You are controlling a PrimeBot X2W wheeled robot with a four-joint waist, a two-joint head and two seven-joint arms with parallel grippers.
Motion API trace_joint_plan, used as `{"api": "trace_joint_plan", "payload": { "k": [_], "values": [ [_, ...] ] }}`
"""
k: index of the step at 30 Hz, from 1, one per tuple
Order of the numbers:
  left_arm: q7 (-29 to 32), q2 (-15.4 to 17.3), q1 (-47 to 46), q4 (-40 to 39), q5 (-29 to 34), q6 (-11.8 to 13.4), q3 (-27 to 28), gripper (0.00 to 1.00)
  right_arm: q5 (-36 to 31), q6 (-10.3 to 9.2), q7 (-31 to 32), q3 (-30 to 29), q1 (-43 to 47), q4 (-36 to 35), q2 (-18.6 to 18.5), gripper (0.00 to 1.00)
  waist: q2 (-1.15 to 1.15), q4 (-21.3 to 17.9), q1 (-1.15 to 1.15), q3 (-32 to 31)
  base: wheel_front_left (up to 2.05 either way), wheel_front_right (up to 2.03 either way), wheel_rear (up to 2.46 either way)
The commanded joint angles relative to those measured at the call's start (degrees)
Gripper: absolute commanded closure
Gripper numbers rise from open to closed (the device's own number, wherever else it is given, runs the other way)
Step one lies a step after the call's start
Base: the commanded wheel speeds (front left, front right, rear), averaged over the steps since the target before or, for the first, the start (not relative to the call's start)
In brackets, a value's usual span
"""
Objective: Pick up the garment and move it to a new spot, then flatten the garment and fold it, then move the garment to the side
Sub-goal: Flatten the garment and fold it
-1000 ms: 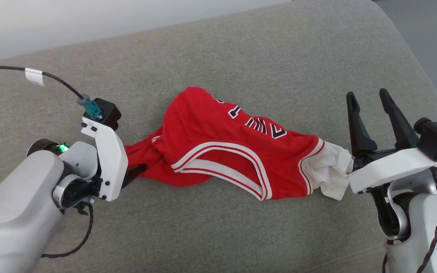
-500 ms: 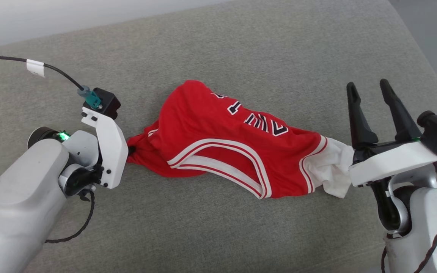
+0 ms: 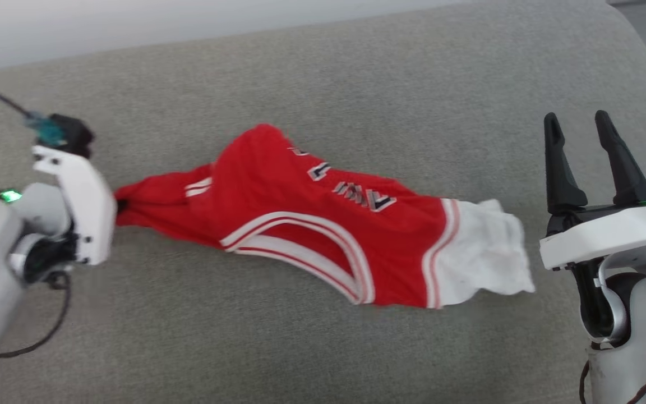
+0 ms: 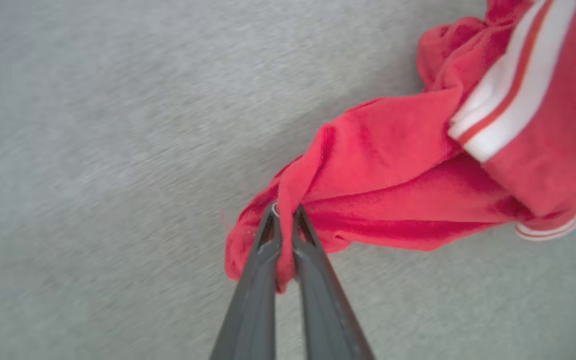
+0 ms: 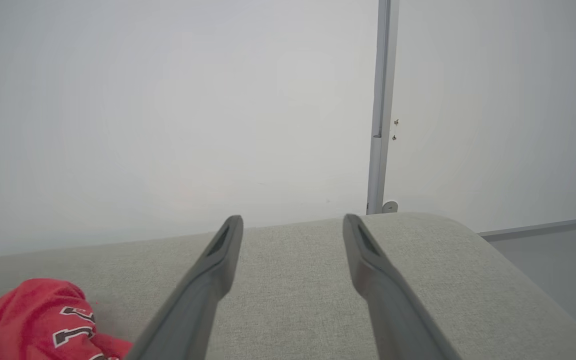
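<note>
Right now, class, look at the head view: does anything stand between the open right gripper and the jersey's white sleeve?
Nothing visible does. Only bare grey cushion lies between the right gripper and the white sleeve of the garment; the two are apart. The left gripper is shut on its red opposite end.

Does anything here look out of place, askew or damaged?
The garment is not flat: it lies bunched and twisted across the grey cushion, its lettering creased. The left gripper is shut on its red end; the right gripper stands open, apart from the white sleeve. No tear or stain shows.
</note>
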Motion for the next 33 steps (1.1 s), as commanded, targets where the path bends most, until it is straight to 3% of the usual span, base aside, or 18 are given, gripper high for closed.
{"api": "trace_joint_plan", "payload": {
  "k": [1, 7, 8, 9, 10, 23, 27, 33],
  "values": [
    [0.1, 2.2, 1.7, -0.3, -0.7, 1.2, 0.9, 1.00, -0.2, 0.00, 0.4, -0.3, 0.3, -0.5, 0.0, 0.00, 0.00, 1.0, 0.00, -0.4, 0.00, 0.00, 0.00],
    [0.2, 5.6, 5.2, -1.3, -3.7, 3.4, 2.9, 1.00, 0.1, 0.00, 0.9, -0.1, -0.4, -0.7, 0.0, 0.00, 0.00, 2.2, 0.00, -0.2, 0.00, 0.00, 0.00],
    [-0.3, 5.7, 5.5, -1.4, -3.8, 3.5, 3.3, 0.80, 0.2, 0.00, 1.0, 0.0, -0.5, -0.7, 0.0, 0.00, 0.00, 2.4, 0.00, -0.1, 0.00, 0.00, 0.00],
    [-0.6, 5.6, 5.8, -1.3, -4.3, 3.7, 3.6, 0.51, 0.2, 0.00, 1.0, 0.1, -0.7, -0.6, 0.0, 0.00, 0.00, 2.5, 0.00, 0.0, 0.00, 0.00, 0.00],
    [-0.5, 5.4, 6.0, -1.2, -4.8, 3.8, 3.8, 0.00, 0.1, 0.00, 0.9, 0.2, -0.8, -0.6, 0.0, 0.00, 0.00, 2.6, 0.00, 0.0, 0.00, 0.00, 0.00],
    [7.8, 4.6, -0.7, -8.3, -5.3, 5.7, 3.1, 0.00, 0.1, 0.00, 0.2, 1.6, -0.1, -0.6, 0.0, 0.00, 0.00, 2.5, 0.00, -1.9, 0.00, 0.00, 0.00],
    [12.7, 3.1, -2.3, -12.3, -6.4, 7.5, 2.1, 0.00, 0.6, 0.00, 0.1, 2.3, 0.6, -0.6, 0.0, 0.00, 0.00, 1.4, 0.00, -2.5, 0.00, 0.00, 0.00],
    [14.5, 1.7, -0.7, -14.8, -7.4, 9.0, 1.4, 0.00, 1.1, 0.00, 0.3, 2.7, 1.1, -0.5, 0.0, 0.00, 0.00, -0.7, 0.00, -2.2, 0.00, 0.00, 0.00]
  ]
}}
